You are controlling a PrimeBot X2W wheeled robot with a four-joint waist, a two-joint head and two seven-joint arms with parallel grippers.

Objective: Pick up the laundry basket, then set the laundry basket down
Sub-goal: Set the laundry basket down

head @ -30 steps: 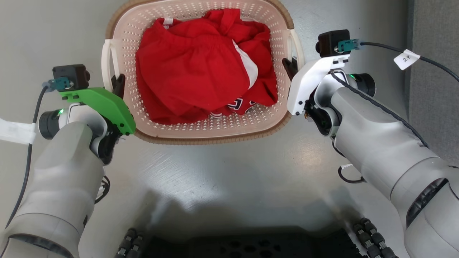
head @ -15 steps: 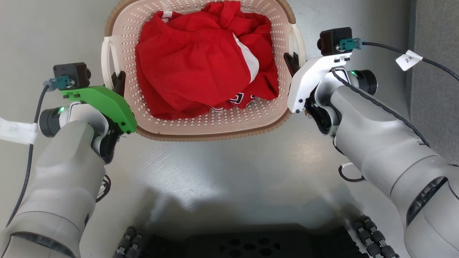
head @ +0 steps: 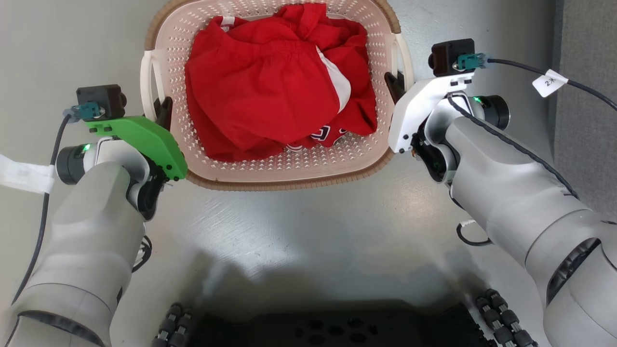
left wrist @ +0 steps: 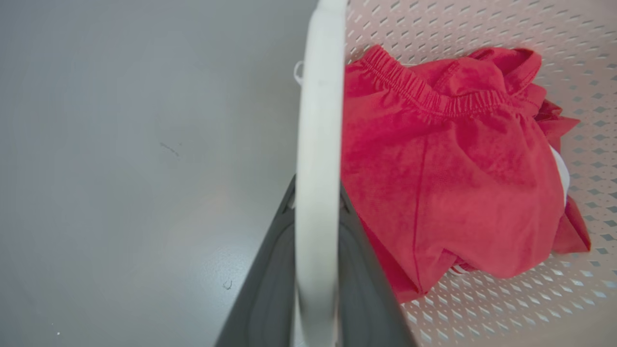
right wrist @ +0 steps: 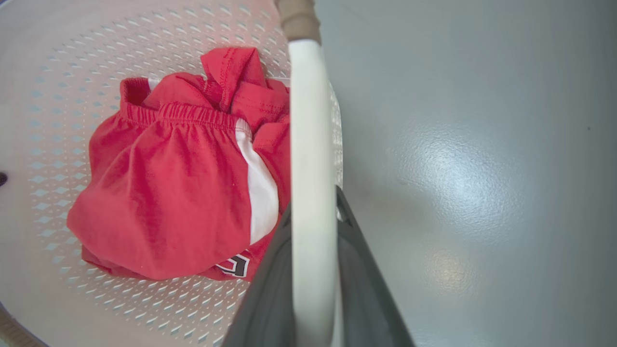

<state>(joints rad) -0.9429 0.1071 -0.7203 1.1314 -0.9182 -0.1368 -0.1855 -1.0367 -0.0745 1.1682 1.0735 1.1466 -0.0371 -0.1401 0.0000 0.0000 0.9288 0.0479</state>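
Note:
The laundry basket (head: 289, 179), cream perforated plastic with a brown rim, holds red clothes (head: 270, 86) and sits at the top centre of the head view. My left gripper (head: 163, 110) is shut on the basket's white left handle (head: 147, 82). In the left wrist view that handle (left wrist: 318, 144) runs between the dark fingers (left wrist: 270, 289). My right gripper (head: 393, 84) is shut on the white right handle (head: 407, 58), seen in the right wrist view as a handle (right wrist: 311, 168) clamped between grey fingers (right wrist: 371, 299). Whether the basket's base touches the floor is hidden.
Smooth grey floor (head: 308, 241) lies all around the basket. My black wheeled base (head: 328, 332) fills the bottom edge. A darker grey strip (head: 583, 120) borders the right side, and a tagged cable (head: 549, 82) trails from the right wrist.
The basket has shifted slightly up the head view and a little to the right, together with both grippers. Both stay closed on the handles.

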